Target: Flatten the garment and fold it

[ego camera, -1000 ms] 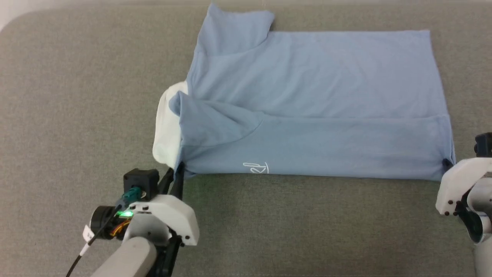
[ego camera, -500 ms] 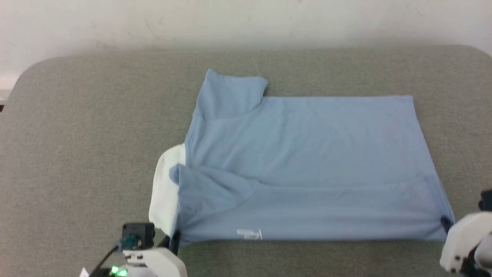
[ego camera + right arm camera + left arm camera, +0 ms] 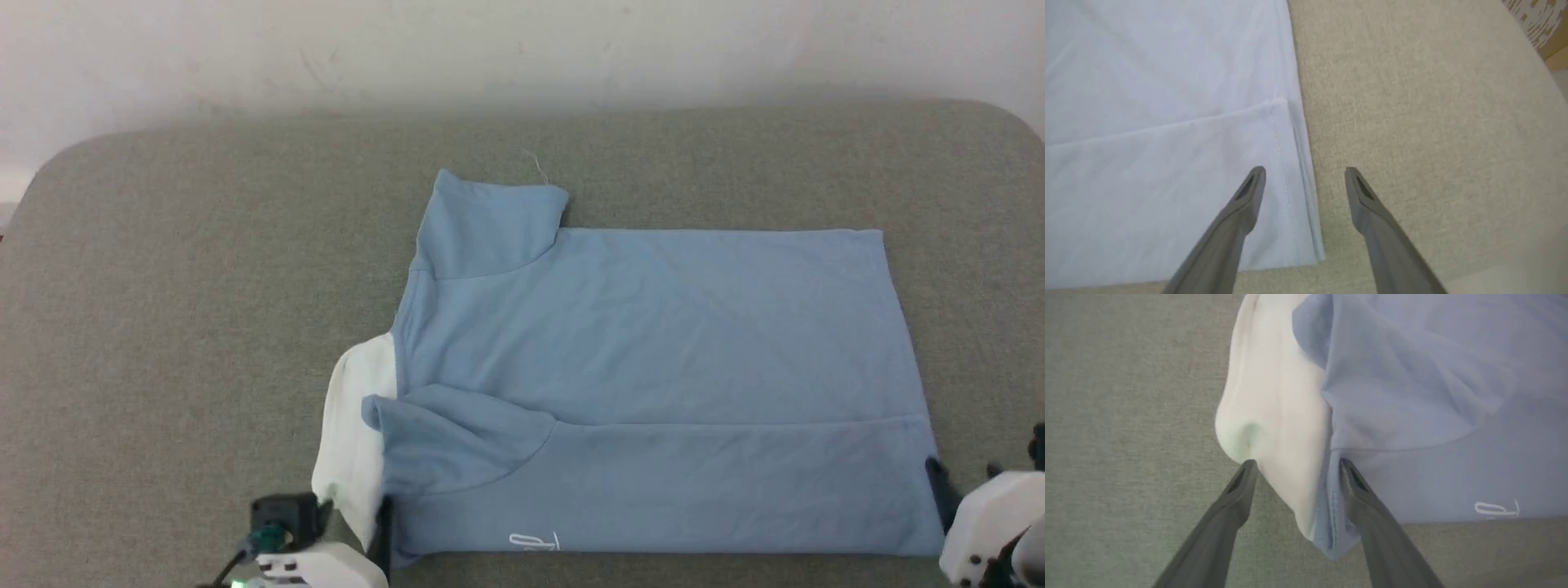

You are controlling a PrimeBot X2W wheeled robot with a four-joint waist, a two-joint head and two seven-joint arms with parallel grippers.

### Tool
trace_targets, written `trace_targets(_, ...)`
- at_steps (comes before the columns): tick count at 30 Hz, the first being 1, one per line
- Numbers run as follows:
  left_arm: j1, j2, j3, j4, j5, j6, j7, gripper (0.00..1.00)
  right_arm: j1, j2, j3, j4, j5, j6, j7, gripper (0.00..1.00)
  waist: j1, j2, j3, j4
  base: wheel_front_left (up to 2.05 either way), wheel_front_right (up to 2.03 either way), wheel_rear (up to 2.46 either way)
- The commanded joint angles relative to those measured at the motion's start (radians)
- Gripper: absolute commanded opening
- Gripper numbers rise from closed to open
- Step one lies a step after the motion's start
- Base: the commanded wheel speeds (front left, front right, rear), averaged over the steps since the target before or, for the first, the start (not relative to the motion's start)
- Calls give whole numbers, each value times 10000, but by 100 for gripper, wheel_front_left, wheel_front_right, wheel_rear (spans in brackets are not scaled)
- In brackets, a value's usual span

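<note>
The light blue polo shirt (image 3: 653, 327) lies flat on the grey table, its white collar (image 3: 351, 441) to the left and its hem to the right. Its near strip is folded over, with the script logo (image 3: 535, 541) at the near edge. My left gripper (image 3: 363, 523) is open at the near collar corner. In the left wrist view the collar (image 3: 1274, 400) and a blue fabric corner sit between the spread fingers of the left gripper (image 3: 1296, 469). My right gripper (image 3: 963, 478) is open at the near hem corner. In the right wrist view the right gripper (image 3: 1304, 175) straddles the hem edge (image 3: 1298, 134).
The padded grey table (image 3: 163, 286) has rounded corners and stands against a pale wall (image 3: 522, 49). One sleeve (image 3: 490, 224) sticks out toward the far side. In the right wrist view the table's right edge (image 3: 1531, 57) curves away, with patterned floor beyond.
The head camera has moved, so the whole picture has slid down and the wall has come into view. Both grippers stay at the shirt's near corners.
</note>
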State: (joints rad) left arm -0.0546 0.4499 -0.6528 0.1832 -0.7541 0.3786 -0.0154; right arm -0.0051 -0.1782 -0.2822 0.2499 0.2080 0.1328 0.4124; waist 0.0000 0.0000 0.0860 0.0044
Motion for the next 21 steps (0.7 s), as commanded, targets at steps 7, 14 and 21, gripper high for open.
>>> trace_targets(7,-407,328,910,-998,541,88,-1948,100,-261,-264,648,-1495,-147,-21,-2236,100,0,0,-312,-261,0,0,0)
trace_targets(14,-1518,934,974,-2087,1408,-256,-1938,100,-252,11,1249,-3040,-411,-21,-3477,100,0,0,304,-871,0,0,0)
trace_targets(21,-4127,2159,488,-1856,2115,-1285,517,100,-665,326,2013,-3895,-491,-21,-4085,100,0,0,1724,-1920,0,0,0)
